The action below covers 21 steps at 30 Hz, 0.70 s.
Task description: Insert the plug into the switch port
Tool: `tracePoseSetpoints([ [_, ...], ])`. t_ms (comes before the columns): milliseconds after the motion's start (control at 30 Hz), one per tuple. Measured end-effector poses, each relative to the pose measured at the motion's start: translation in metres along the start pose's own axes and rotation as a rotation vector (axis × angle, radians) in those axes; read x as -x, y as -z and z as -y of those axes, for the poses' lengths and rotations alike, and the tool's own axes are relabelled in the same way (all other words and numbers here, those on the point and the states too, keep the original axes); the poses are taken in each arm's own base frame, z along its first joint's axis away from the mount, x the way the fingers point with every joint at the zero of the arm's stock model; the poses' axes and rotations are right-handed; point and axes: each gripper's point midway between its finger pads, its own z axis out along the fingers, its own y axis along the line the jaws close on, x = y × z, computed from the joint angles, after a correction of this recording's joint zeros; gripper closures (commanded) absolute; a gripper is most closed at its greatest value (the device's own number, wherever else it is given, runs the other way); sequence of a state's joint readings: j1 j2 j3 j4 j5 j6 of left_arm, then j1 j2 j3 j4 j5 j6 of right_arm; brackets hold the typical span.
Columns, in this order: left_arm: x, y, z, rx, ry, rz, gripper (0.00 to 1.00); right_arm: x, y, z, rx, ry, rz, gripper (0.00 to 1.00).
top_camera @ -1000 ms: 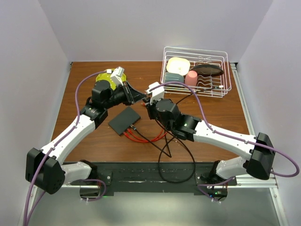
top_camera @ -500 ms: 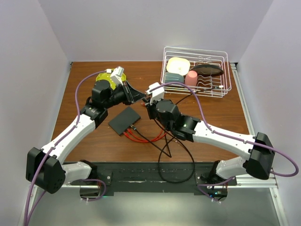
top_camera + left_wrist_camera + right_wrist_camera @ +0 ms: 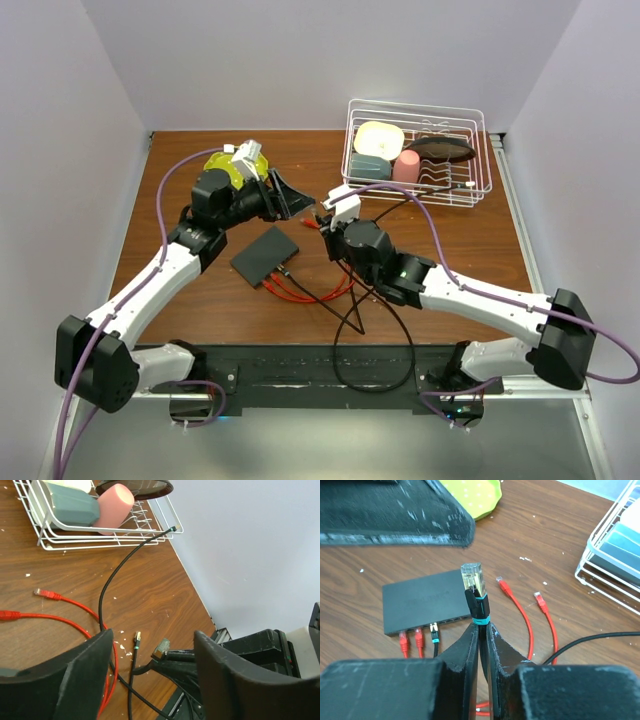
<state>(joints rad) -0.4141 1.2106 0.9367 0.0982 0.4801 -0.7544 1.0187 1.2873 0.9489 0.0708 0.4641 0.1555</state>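
Observation:
The plug (image 3: 472,582), a clear-tipped connector with a black and teal boot, stands up out of my right gripper (image 3: 481,627), which is shut on its cable just below the boot. Beyond it lies the flat black switch (image 3: 420,605); its port row (image 3: 451,620) faces me, with two red plugs and a black one seated at the left end. My left gripper (image 3: 154,635) is open, its fingers spread on either side of the plug (image 3: 161,647) without touching it. In the top view the left gripper (image 3: 290,195) sits just left of the right gripper (image 3: 325,222), above the switch (image 3: 265,255).
A white wire dish rack (image 3: 420,150) with cups and dishes stands at the back right. A yellow-green plate (image 3: 225,165) lies behind the left arm. Loose red cables (image 3: 320,290) and black cables (image 3: 355,320) trail across the table in front of the switch.
My left gripper has opened. The right gripper keeps the plug and has shifted slightly right.

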Motion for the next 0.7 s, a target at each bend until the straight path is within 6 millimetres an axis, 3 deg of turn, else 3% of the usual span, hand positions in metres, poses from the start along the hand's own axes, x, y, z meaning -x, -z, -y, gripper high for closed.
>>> tracePoseSetpoints([
  [67,0.002,0.001,-0.003,0.012,-0.01,0.008,0.04,-0.002,0.001,0.0,0.003,0.001,-0.005,1.0],
  [133,0.006,0.004,-0.006,0.034,-0.015,0.025,0.0,-0.006,0.003,0.0,0.011,0.001,-0.009,1.0],
  [500,0.047,0.04,-0.002,0.147,-0.122,0.231,0.0,-0.049,0.017,-0.005,0.086,-0.042,-0.08,1.0],
  [700,0.042,0.041,-0.018,0.182,-0.127,0.265,0.0,-0.067,0.02,-0.012,0.129,-0.06,-0.123,1.0],
])
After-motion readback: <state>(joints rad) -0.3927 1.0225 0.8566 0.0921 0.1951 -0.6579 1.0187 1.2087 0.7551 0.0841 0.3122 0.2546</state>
